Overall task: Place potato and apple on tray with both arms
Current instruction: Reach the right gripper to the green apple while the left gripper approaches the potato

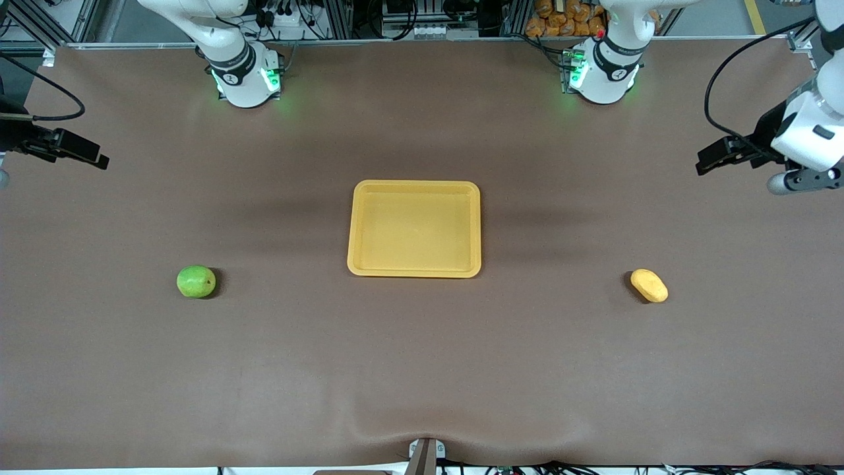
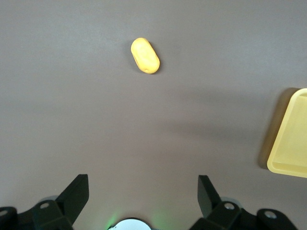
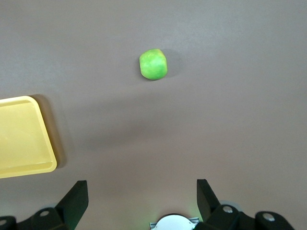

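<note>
Two end effectors, left [image 2: 143,194] and right [image 3: 142,199], spread wide, raised at bench ends; tray [image 1: 414,267] mid-bench, apple [image 1: 196,282] and potato [image 1: 649,285] flanking.

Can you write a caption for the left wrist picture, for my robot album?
Open left gripper hangs over the table, potato ahead, tray corner at the edge.

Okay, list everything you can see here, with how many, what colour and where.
tray: one, yellow-orange, empty, middle of the table.
apple: one, green, on the table toward the right arm's end, slightly nearer the front camera than the tray.
potato: one, yellow-tan, on the table toward the left arm's end, level with the apple.
table: one, brown.
left end effector: one, dark, open, up over its end of the table.
right end effector: one, dark, open, up over its end.
</note>
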